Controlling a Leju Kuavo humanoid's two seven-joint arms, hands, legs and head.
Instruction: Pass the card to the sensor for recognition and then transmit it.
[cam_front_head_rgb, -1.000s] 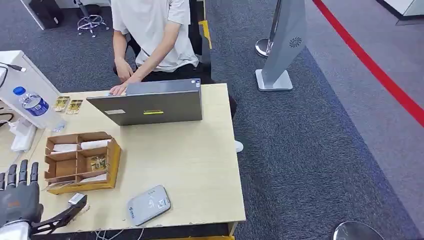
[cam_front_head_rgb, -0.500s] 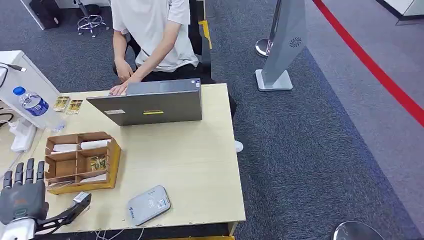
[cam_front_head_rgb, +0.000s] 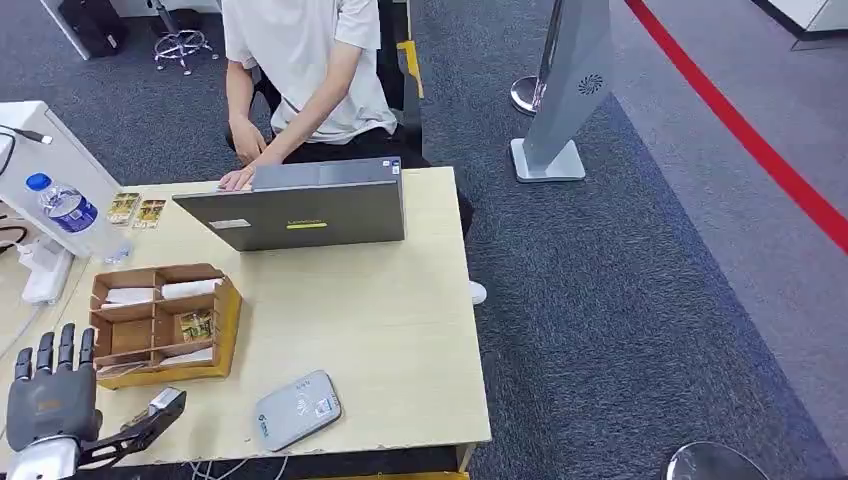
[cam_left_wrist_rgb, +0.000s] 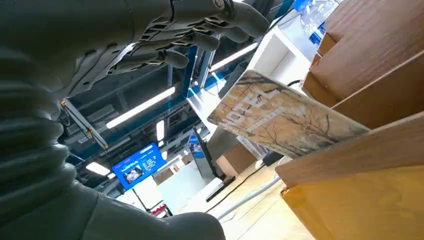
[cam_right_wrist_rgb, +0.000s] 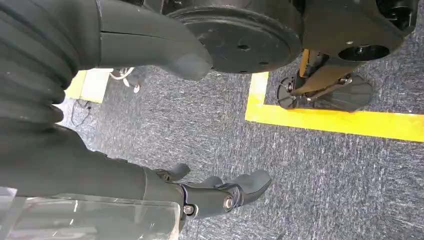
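Note:
A wooden organiser box (cam_front_head_rgb: 228, 318) stands at the table's left, with a gold patterned card (cam_front_head_rgb: 195, 326) in one compartment and pale cards in others. In the left wrist view a tree-patterned card (cam_left_wrist_rgb: 285, 112) leans out over the box wall (cam_left_wrist_rgb: 380, 50). The grey card sensor (cam_front_head_rgb: 296, 409) lies flat near the front edge. My left hand (cam_front_head_rgb: 50, 400) is at the front left corner, just left of the box, fingers spread and thumb out, holding nothing; its fingers (cam_left_wrist_rgb: 165, 35) stay apart from the card. My right hand (cam_right_wrist_rgb: 220, 192) hangs over the carpet, empty, fingers loosely extended.
A person (cam_front_head_rgb: 300, 60) sits behind an open grey laptop (cam_front_head_rgb: 300, 215) at the table's far side, one hand on it. A water bottle (cam_front_head_rgb: 70, 212) and two small cards (cam_front_head_rgb: 136, 209) are at the far left. A grey stand (cam_front_head_rgb: 565, 90) rises on the carpet to the right.
My left hand has shifted a little to the right, closer to the box's front corner. Nothing on the table has moved.

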